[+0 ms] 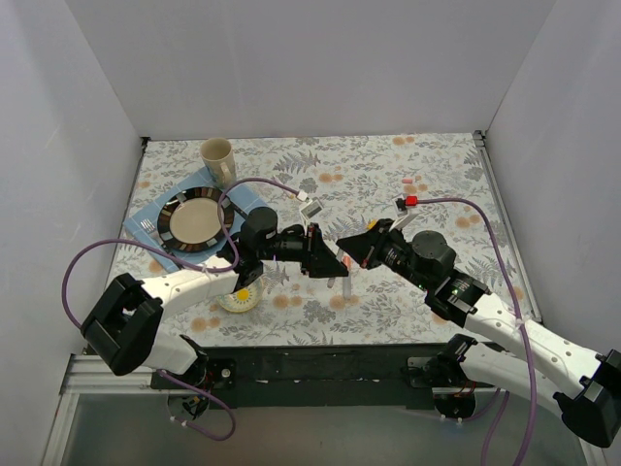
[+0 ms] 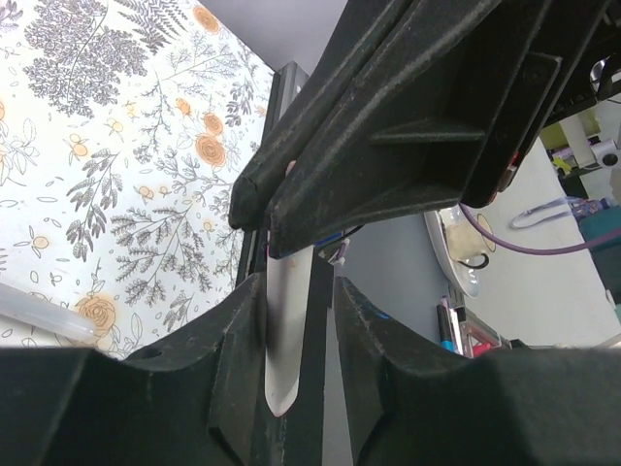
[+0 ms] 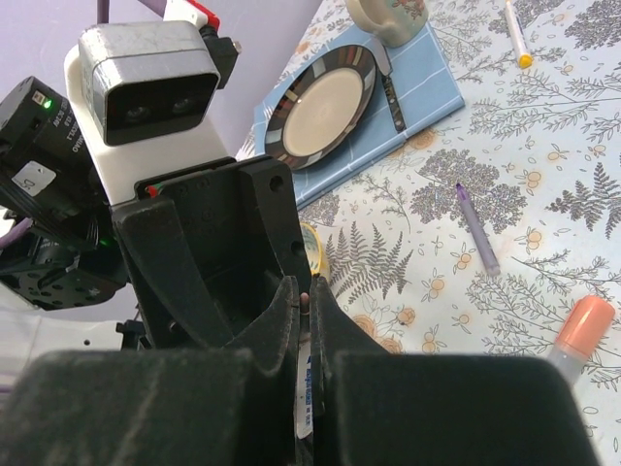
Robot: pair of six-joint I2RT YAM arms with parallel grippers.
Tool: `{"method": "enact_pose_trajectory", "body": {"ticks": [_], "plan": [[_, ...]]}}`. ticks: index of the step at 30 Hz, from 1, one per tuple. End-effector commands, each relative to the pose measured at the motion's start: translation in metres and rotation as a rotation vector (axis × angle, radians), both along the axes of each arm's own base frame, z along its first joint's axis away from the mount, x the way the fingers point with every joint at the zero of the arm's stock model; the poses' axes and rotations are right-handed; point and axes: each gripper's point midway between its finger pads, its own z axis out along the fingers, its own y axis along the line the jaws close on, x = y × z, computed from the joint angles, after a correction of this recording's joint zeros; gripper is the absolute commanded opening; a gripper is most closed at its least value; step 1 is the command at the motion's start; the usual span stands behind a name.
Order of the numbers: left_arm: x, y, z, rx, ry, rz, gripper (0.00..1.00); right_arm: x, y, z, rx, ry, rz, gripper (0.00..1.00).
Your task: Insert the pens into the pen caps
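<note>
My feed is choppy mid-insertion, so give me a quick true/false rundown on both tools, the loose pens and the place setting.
The left tool is open around a whitish pen. True.
The right tool hangs open, clear of that pen. False: its fingers close over the pen's far end.
A purple pen lies loose on the floral tablecloth. True.
The plate rests directly on the tablecloth. False: it rests on a blue mat.
The mug stands upright. True.

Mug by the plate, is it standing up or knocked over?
Standing up. The top view shows the mug with its open mouth facing up, beside the striped plate.
</note>
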Motion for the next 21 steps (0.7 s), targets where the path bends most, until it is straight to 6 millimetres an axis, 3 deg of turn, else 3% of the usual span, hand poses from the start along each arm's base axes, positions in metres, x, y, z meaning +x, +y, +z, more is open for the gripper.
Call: {"method": "enact_pose_trajectory", "body": {"ticks": [1, 5, 9, 11, 12, 13, 15, 16, 19, 21], "plan": [[-0.006, 0.0, 0.0, -0.02, -0.011, -0.029, 0.35, 0.006, -0.003, 0.037, 0.083, -0.077, -0.038, 0.01], [-0.008, 0.0, -0.001, -0.018, -0.01, -0.045, 0.34, 0.008, -0.004, 0.04, 0.075, -0.089, -0.045, 0.01], [-0.009, 0.001, 0.001, -0.023, -0.022, -0.044, 0.01, 0.009, -0.003, 0.04, 0.066, -0.093, -0.043, 0.01], [-0.008, 0.002, 0.001, -0.01, -0.014, -0.03, 0.0, 0.009, 0.0, 0.04, 0.065, -0.091, -0.031, 0.01], [-0.004, 0.002, 0.0, -0.002, -0.021, -0.012, 0.0, 0.009, 0.0, 0.038, 0.059, -0.088, -0.03, 0.07], [-0.001, 0.002, 0.003, 0.0, -0.026, 0.011, 0.0, 0.01, 0.0, 0.041, 0.058, -0.092, -0.033, 0.33], [0.017, 0.006, -0.008, 0.079, -0.019, 0.116, 0.0, 0.018, -0.005, 0.035, -0.017, -0.109, -0.068, 0.56], [0.027, 0.007, -0.004, 0.097, -0.04, 0.155, 0.0, 0.025, -0.008, 0.053, -0.035, -0.151, -0.095, 0.67], [0.054, 0.027, -0.016, 0.227, -0.051, 0.312, 0.0, 0.059, -0.038, 0.046, -0.226, -0.167, -0.29, 0.73], [0.065, 0.04, -0.01, 0.27, -0.053, 0.366, 0.0, 0.081, -0.06, 0.057, -0.264, -0.198, -0.396, 0.73]]}}
